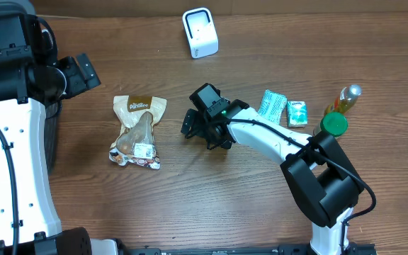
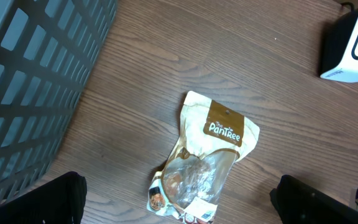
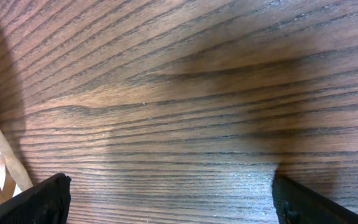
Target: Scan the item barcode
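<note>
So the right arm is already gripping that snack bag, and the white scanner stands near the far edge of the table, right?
Not gripping. The right gripper is open and empty, beside the snack bag but apart from it, as the overhead view shows. The white scanner does stand near the far edge of the table.

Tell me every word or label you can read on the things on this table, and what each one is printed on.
"The PanTree": on the brown patch at the top of the snack pouch.
White sticker at the lower end of the pouch: print too small to read.
Green packet and small green box: print too blurred to read.
White scanner: no text visible.
</note>
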Tool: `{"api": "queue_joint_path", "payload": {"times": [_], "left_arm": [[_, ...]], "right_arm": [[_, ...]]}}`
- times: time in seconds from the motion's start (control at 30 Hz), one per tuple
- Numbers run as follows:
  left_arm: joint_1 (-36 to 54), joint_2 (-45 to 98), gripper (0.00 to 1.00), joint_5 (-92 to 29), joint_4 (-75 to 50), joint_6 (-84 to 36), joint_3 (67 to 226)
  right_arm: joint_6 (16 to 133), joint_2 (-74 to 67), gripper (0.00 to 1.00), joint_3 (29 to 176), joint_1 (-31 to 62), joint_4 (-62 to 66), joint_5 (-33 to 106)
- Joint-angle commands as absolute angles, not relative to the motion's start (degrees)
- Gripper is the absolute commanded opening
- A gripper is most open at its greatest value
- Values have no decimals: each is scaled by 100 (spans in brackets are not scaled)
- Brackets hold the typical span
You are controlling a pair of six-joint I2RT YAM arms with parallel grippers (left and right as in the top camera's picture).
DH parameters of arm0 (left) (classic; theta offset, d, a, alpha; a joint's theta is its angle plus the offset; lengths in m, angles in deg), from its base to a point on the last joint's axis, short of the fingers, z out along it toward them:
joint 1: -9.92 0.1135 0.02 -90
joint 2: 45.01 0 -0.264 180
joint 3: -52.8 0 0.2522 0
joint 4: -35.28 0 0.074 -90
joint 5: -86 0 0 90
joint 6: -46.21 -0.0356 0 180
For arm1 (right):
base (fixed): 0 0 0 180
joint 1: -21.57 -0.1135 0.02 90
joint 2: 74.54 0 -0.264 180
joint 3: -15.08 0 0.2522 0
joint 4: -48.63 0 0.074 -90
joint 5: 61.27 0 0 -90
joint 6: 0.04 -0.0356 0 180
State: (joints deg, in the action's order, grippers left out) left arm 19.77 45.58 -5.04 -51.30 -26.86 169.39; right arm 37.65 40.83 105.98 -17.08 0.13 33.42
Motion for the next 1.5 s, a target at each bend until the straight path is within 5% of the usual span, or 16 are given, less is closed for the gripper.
{"api": "queue_joint_path", "payload": {"times": [0.0, 0.5, 0.57, 0.63, 0.93, 1.47], "left_arm": [[1964, 4564, 100, -506, -5132, -2751, 16980], [1964, 4564, 99, -506, -5132, -2751, 16980], [1964, 4564, 99, -506, -5132, -2751, 16980], [1964, 4564, 99, -506, -5132, -2751, 16980], [1964, 4564, 99, -506, -5132, -2751, 16980], [1964, 4564, 100, -506, -5132, -2751, 16980]], "right_arm": [[3726, 4079, 100, 10605, -1695, 15, 3394], [4058, 4079, 99, 10605, -1695, 568, 3375], [4578, 4079, 88, 10611, -1695, 798, 3379], [4880, 4079, 87, 10677, -1702, 800, 3403], [5896, 4079, 94, 12423, -1710, 50, 3486], [6886, 4942, 99, 12427, -2753, 1174, 3047]]}}
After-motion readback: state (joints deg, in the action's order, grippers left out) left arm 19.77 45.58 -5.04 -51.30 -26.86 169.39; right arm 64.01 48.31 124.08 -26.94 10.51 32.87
